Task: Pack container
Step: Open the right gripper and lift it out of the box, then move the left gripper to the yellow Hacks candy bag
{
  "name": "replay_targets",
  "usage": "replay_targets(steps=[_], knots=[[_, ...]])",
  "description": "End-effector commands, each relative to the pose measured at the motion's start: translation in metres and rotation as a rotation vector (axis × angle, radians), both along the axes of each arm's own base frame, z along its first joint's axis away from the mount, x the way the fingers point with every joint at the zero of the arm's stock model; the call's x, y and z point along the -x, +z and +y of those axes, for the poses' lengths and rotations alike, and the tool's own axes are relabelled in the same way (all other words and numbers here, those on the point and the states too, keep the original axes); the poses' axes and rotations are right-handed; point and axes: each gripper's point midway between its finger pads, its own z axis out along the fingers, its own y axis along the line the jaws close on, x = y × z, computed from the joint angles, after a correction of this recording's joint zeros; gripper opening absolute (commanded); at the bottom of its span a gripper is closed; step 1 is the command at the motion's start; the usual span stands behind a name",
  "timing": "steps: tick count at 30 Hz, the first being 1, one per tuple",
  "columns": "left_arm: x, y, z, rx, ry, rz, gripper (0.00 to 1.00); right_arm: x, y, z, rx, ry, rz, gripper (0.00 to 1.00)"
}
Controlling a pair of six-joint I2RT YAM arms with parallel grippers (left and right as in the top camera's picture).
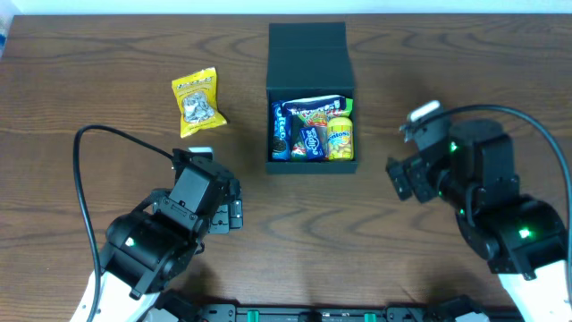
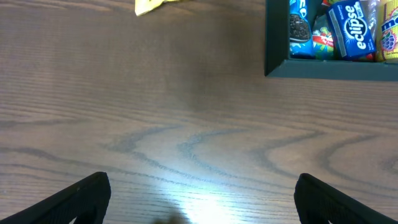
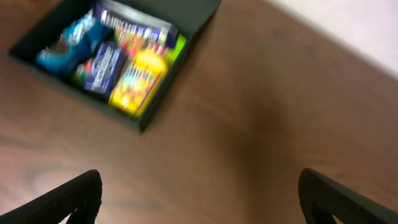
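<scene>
The dark container (image 1: 311, 166) stands open at the table's middle back, lid flap (image 1: 307, 54) lying flat behind it, several snack packets inside. It shows at the top right of the left wrist view (image 2: 323, 68) and the top left of the right wrist view (image 3: 155, 109). A yellow snack packet (image 1: 197, 103) lies on the table left of it, its edge in the left wrist view (image 2: 152, 5). My left gripper (image 1: 223, 206) is open and empty, left of and nearer than the box (image 2: 202, 199). My right gripper (image 1: 398, 174) is open and empty, right of the box (image 3: 199, 199).
Dark wood table (image 1: 107, 54) all around. A black cable (image 1: 116, 134) loops from the left arm. Another cable (image 1: 527, 121) arcs over the right arm. A pale wall or floor shows beyond the table edge in the right wrist view (image 3: 354, 25).
</scene>
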Motion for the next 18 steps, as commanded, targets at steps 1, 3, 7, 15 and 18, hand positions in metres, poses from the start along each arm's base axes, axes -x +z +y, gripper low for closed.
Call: replay_targets(steps=[1,3,7,15,18], knots=[[-0.0007,0.0004,0.0039,-0.011,0.018,-0.007,0.95,0.0085,-0.0125,0.0020,-0.052,-0.025,0.065,0.99],[-0.0007,0.0004,0.0039,-0.011,0.018,-0.007,0.95,0.0122,-0.0158,0.0008,-0.048,-0.028,0.085,0.99],[-0.0007,0.0004,0.0039,-0.011,0.018,-0.007,0.95,0.0164,-0.0196,-0.0006,-0.057,-0.048,0.112,0.99],[-0.0007,0.0004,0.0039,-0.011,0.018,-0.007,0.95,0.0132,-0.0166,0.0007,-0.104,-0.093,0.105,0.99],[-0.0007,0.0004,0.0039,-0.011,0.018,-0.007,0.95,0.0149,-0.0182,0.0001,-0.108,-0.103,0.116,0.99]])
